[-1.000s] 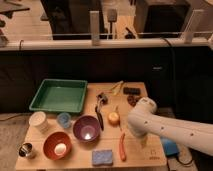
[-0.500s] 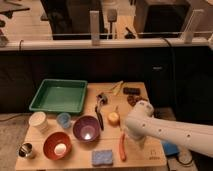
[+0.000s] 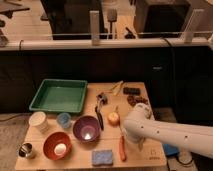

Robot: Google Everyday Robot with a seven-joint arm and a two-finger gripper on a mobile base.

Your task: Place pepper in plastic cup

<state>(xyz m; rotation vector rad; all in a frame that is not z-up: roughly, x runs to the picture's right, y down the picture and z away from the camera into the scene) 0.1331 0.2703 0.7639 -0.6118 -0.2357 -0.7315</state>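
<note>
Pincer [image 3: 139, 144], spread wide and grasping nothing, is hovering low over the bench [image 3: 80, 159] just beside the red-orange chili pepper [image 3: 122, 148], which is lying between it and the blue sponge [image 3: 102, 158], long axis running front to back.

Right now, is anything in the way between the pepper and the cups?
Yes: the purple bowl sits between the pepper and both the blue cup and the white cup. The pincer hangs close beside the pepper, with nothing visible between them.
</note>
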